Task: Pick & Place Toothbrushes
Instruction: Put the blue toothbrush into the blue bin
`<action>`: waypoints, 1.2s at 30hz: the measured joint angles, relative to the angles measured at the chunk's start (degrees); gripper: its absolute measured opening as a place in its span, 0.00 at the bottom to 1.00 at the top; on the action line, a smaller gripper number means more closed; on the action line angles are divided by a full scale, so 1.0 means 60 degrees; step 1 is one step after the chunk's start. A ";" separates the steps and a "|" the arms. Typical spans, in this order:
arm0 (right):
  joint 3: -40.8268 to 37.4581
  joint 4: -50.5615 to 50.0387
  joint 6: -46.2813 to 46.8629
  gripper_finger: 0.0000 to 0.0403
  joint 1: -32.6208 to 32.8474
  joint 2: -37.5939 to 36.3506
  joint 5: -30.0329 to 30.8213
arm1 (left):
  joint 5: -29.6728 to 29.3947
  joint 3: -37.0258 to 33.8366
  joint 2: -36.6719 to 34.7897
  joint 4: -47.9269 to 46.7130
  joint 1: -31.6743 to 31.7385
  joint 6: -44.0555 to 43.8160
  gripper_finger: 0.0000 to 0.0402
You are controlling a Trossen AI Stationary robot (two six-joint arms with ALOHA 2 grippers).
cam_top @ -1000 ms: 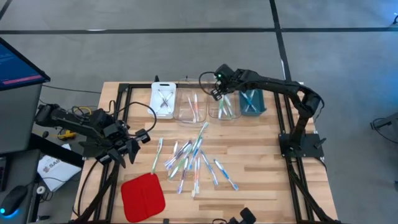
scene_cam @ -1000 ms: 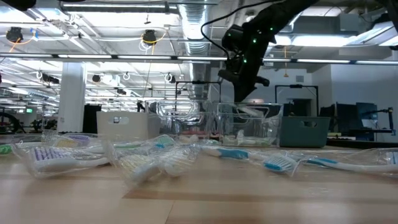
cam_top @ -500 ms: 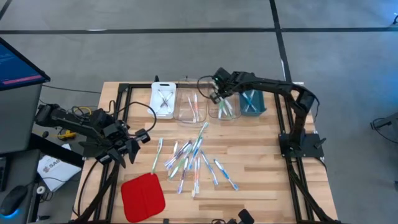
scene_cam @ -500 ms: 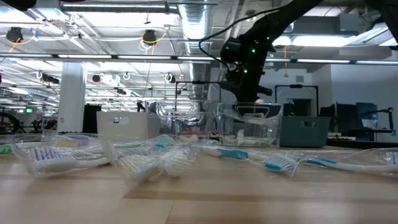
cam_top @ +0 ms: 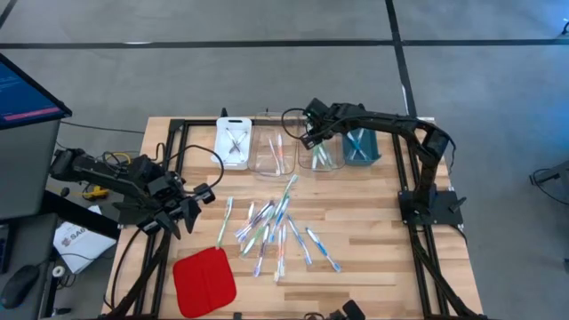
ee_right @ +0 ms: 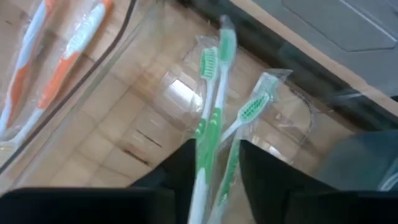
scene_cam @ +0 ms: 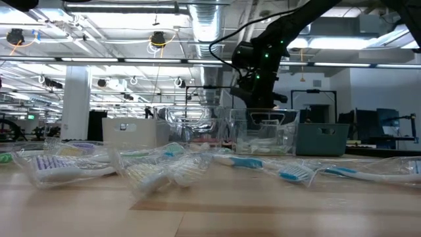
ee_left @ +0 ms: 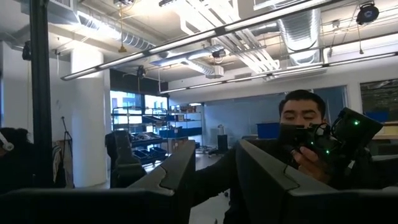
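Several toothbrushes (cam_top: 276, 222) lie in a loose heap on the wooden table, most in clear wrappers. My right gripper (cam_top: 310, 138) hangs open, pointing steeply down, over a clear tray (cam_top: 320, 155) at the far side. Green toothbrushes (ee_right: 211, 118) lie on that tray's floor, and in the right wrist view two of their handles run between my fingers (ee_right: 261, 165); I cannot tell whether either touches a finger. My left gripper (cam_top: 197, 203) waits open at the table's left edge with nothing between its fingers (ee_left: 180, 168).
Along the far edge stand a white tray (cam_top: 233, 142), a clear tray (cam_top: 273, 153) with orange toothbrushes and a blue tray (cam_top: 360, 145). A red square pad (cam_top: 204, 278) lies near the front left. A person (ee_left: 305, 118) shows beyond the table in the left wrist view.
My right gripper has sunk toward the clear tray with the green toothbrushes and shifted slightly toward the table's left; it is still moving and opening over the tray.
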 joint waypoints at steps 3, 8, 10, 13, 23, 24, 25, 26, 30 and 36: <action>0.0203 -0.0210 -0.0173 0.43 0.0095 0.0000 0.0000 | 0.0004 0.0000 0.0000 -0.0006 0.0000 0.0000 0.27; 0.1140 -0.1117 -0.0344 0.57 0.0332 0.0000 -0.0007 | 0.0000 0.0000 0.0000 -0.0006 0.0000 0.0003 0.27; 0.1650 -0.1516 -0.0562 0.60 0.0471 0.0000 -0.0041 | 0.0000 0.0000 0.0000 -0.0003 0.0000 0.0003 0.27; 0.2485 -0.2252 -0.0941 0.62 0.0731 0.0000 -0.0036 | 0.0000 0.0000 0.0000 -0.0003 0.0000 0.0003 0.27; 0.4469 -0.4210 -0.1240 0.62 0.2137 -0.0007 -0.0040 | 0.0000 0.0000 0.0000 -0.0003 0.0000 0.0003 0.27; 0.4545 -0.4487 -0.1228 0.62 0.2327 -0.0007 -0.0040 | 0.0000 0.0000 0.0000 -0.0005 0.0000 0.0001 0.27; 0.4586 -0.4735 -0.1116 0.62 0.2528 -0.0007 -0.0045 | 0.0000 0.0000 0.0000 -0.0006 0.0000 -0.0001 0.27; 0.4600 -0.5021 -0.0941 0.62 0.2736 -0.0007 -0.0044 | 0.0000 0.0000 0.0000 -0.0004 0.0000 0.0001 0.27; 0.4596 -0.6305 -0.0004 0.62 0.3697 -0.0007 -0.0045 | 0.0001 0.0000 0.0000 -0.0003 0.0000 -0.0002 0.27; 0.4596 -0.7339 0.0948 0.62 0.5795 -0.0007 0.0282 | 0.0003 0.0000 0.0000 -0.0003 0.0000 -0.0034 0.27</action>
